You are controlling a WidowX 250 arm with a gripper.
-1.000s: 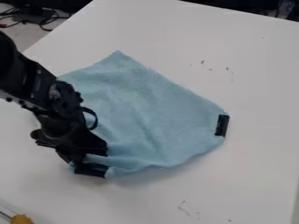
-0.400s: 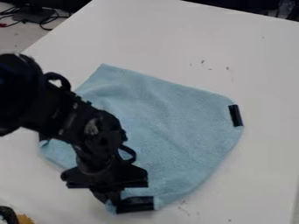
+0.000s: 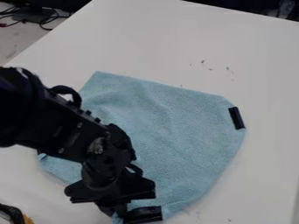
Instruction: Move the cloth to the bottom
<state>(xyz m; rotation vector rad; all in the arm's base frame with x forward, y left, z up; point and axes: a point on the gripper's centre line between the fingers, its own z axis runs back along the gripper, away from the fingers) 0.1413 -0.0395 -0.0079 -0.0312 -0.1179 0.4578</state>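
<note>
- One corner of the blue cloth (image 3: pixel 169 131) sits in the gripper (image 3: pixel 118 214), which looks closed on it, beside the black strip (image 3: pixel 143 215) at the bottom edge of the view.
- Most of the cloth lies spread on the white table (image 3: pixel 251 52), from the middle down to the bottom; the arm (image 3: pixel 58 127) slants over its left part. The pull towards the bottom seems well along, perhaps nearly done.
- A slip is the first risk: the hold seems to take in only a little fabric at the corner, so a quick tug could pull it free and leave the rest behind.
- Uneven travel is the second: with the pull at one corner, the far side, with its own black strip (image 3: pixel 236 118), may lag, and the cloth may swing round or crease instead of sliding flat.
- Low arm links could press on the fabric beneath and bunch it up.
- Drifting left might bring arm or cloth against the black object (image 3: pixel 12 213) and the yellow piece (image 3: pixel 27 218) in the lower left corner.
- Letting go while lifting could drag the corner back up if fabric clings; opening fully first should prevent that.
</note>
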